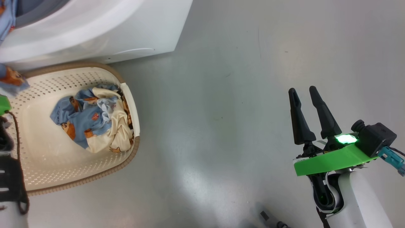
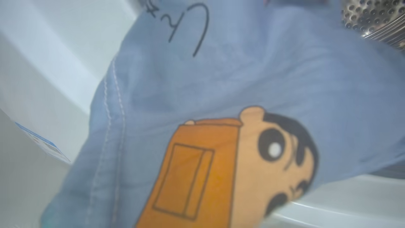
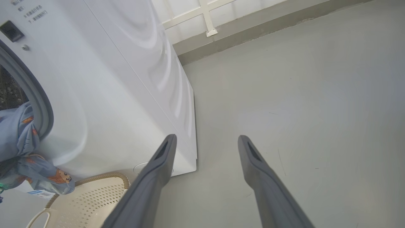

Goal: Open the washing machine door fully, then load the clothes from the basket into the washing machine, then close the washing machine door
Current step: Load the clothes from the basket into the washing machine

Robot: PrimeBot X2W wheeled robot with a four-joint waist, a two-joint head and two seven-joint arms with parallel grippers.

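Observation:
The white washing machine (image 1: 95,28) stands at the upper left, its steel drum (image 2: 370,15) open behind a grey ring (image 3: 38,101). The washing machine door is out of view. A blue garment (image 3: 19,136) with orange cartoon patches hangs out of the opening over the front. It lies close over the left wrist view (image 2: 221,79). My left gripper is shut on it, fingers hidden in the cloth, just above the green wrist mount (image 1: 3,104). Below stands the basket (image 1: 133,152) with more clothes (image 1: 91,123), blue and cream. My right gripper (image 1: 303,91) hangs open and empty over the floor.
Bare grey floor (image 1: 221,110) stretches from the basket to my right arm. A blue label sticker (image 2: 41,144) sits low on the machine's front. A wall with a white frame (image 3: 208,19) runs behind the machine. A dark cable (image 1: 17,152) loops over the basket's left edge.

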